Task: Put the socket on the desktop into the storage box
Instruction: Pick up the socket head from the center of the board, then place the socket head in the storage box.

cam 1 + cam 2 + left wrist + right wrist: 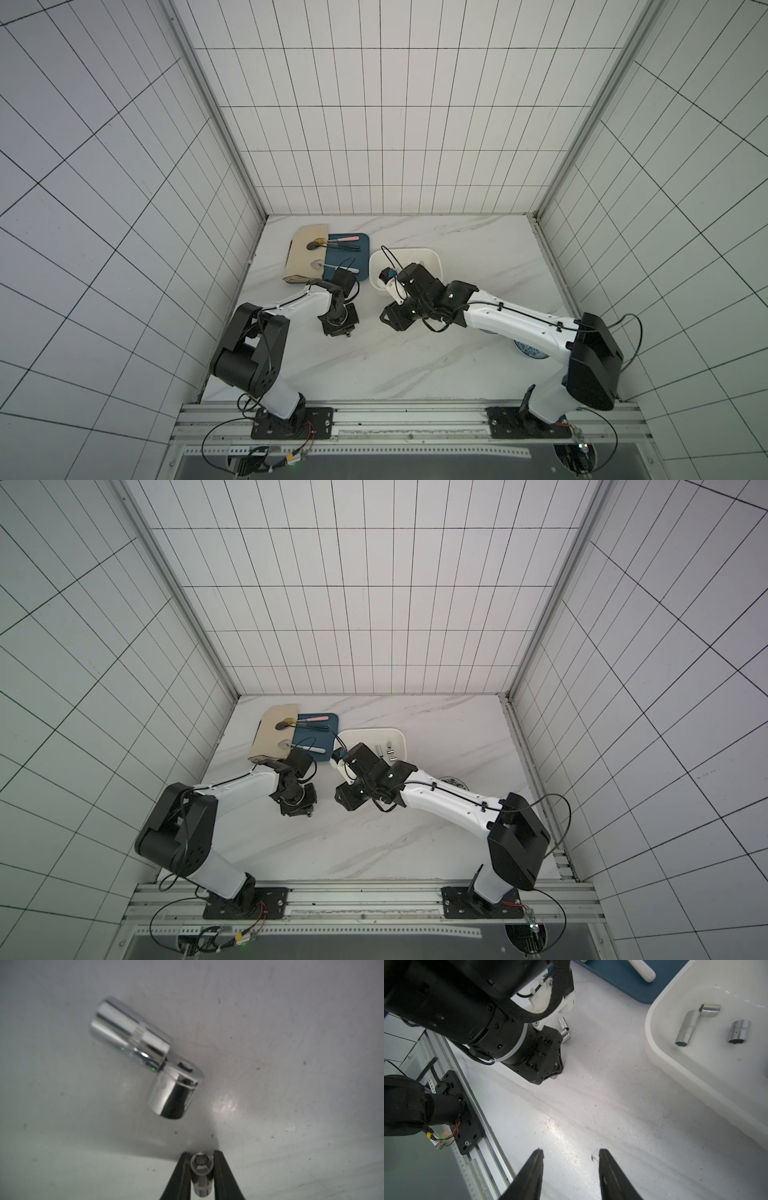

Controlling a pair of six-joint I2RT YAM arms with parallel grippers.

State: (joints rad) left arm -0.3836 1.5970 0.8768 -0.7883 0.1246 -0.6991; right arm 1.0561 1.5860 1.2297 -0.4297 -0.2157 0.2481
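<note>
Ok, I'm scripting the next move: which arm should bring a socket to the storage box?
Left: the left claw grips a small socket; the right claw hangs open, empty.

Mirror-bright chromed metal socket, smooth white plastic storage box, scuffed glossy marble-look desktop, beige cloth

Grips small socket between the dark fingers of left gripper, hex bore facing out past the tips; finds, ahead of the tips and apart from them, long chrome socket and short chrome socket lying touching at an angle on scuffed white desktop.
</note>
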